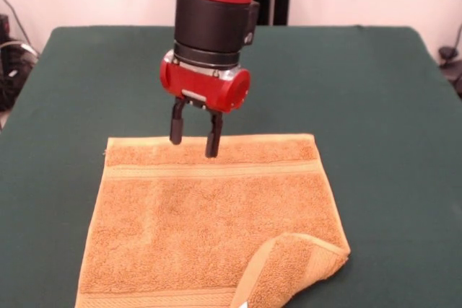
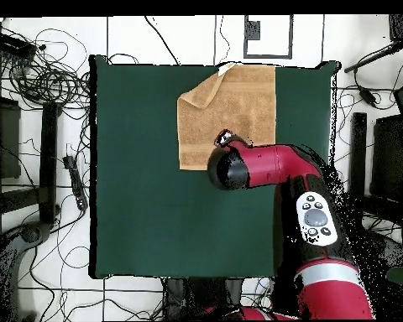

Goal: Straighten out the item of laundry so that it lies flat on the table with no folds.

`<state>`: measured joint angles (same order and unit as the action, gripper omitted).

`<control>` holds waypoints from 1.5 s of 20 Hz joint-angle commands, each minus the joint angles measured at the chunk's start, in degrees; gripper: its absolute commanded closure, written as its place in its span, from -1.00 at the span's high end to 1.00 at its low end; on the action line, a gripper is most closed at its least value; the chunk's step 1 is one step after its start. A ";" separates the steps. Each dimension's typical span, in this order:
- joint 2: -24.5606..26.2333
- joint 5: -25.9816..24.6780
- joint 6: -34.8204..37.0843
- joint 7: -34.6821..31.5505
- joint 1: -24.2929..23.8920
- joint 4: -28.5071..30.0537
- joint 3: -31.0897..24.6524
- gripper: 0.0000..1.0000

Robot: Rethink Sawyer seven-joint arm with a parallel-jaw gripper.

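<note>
The orange-tan towel lies on the dark green table, mostly spread out. Its near right corner is folded over onto the towel, with a small white tag at the fold's lower edge. In the overhead view the towel sits at the table's top edge, its top left corner folded in. My gripper hangs over the towel's far border band, open and empty, fingertips well clear of the cloth. In the overhead view the arm's wrist hides the gripper.
Cables and equipment lie on the floor beyond the table's sides. Green felt stretches wide around the towel. The towel's near edge reaches the picture's bottom in the front view.
</note>
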<state>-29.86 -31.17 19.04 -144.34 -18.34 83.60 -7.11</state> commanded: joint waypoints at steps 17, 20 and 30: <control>0.77 1.20 -4.86 -3.03 -1.19 12.24 -2.82 1.00; 3.70 0.78 -6.50 -2.33 -2.32 11.14 -3.80 1.00; 11.94 0.35 -7.73 -1.47 -1.52 4.97 -2.67 1.00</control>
<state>-26.29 -30.83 13.05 -144.34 -21.01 89.48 -7.06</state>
